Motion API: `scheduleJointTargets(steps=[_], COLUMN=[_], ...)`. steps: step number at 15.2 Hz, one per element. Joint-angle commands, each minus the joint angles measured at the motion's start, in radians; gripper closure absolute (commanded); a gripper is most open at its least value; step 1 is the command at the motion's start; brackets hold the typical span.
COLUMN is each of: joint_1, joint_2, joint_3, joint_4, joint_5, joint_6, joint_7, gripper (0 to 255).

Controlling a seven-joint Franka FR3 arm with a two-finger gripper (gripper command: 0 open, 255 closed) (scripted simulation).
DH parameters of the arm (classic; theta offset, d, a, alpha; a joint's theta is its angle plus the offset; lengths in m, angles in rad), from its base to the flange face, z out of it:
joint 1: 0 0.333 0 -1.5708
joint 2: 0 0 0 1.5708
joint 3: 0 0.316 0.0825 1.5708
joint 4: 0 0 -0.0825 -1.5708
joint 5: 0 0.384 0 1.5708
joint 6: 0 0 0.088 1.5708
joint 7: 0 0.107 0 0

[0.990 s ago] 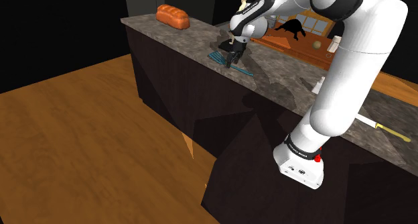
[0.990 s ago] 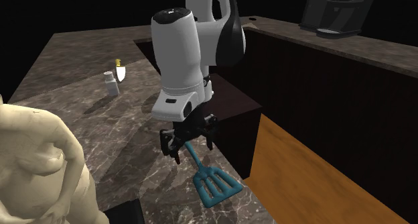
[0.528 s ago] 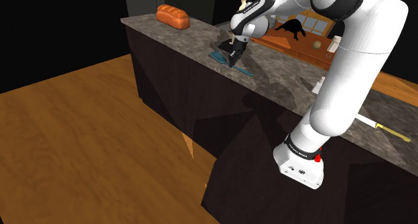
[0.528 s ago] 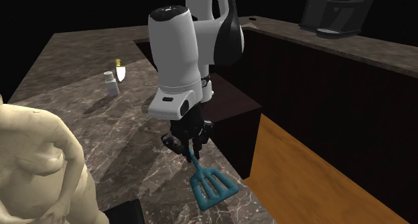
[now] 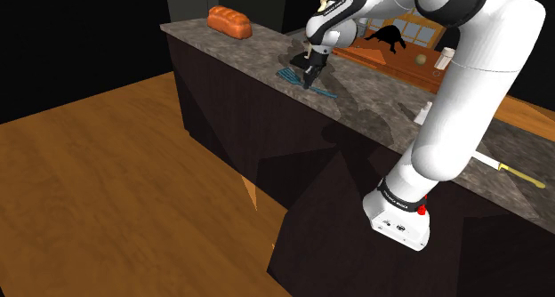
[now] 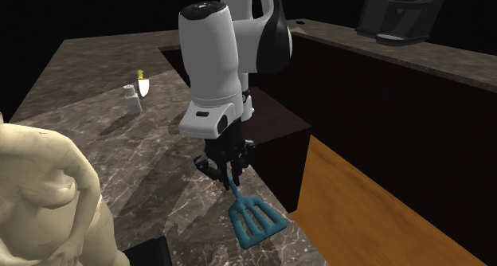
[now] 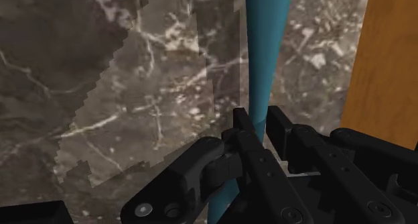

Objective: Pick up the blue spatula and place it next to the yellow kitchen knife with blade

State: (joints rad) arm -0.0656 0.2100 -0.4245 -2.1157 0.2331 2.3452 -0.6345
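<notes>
The fingers (image 7: 280, 125) were clamped on the handle of the spatula (image 6: 256, 221), its head low over the counter (image 6: 95, 145), right at the edge. The slim handle might have twisted or slid in that grip during the carry to the knife (image 6: 143, 86), well apart, and a drop there would have reached the floor (image 6: 374, 201).

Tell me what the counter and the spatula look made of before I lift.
Counter: looks like polished dark stone, marble-like, with pale veins running across it. Spatula: plain teal-blue, smooth and even, with no grain or glint. It could be plastic or silicone, but the look leaves that open.
</notes>
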Motion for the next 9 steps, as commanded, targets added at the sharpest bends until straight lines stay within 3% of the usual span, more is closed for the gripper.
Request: scheduleJointTargets(steps=[1,9], joint_1=[0.003,0.011], joint_2=[-0.017,-0.08], joint_3=[-0.004,-0.015], joint_4=[0.007,0.047], joint_5=[-0.014,-0.061], joint_6=[-0.023,-0.117], joint_7=[0.01,0.048], gripper=[255,255])
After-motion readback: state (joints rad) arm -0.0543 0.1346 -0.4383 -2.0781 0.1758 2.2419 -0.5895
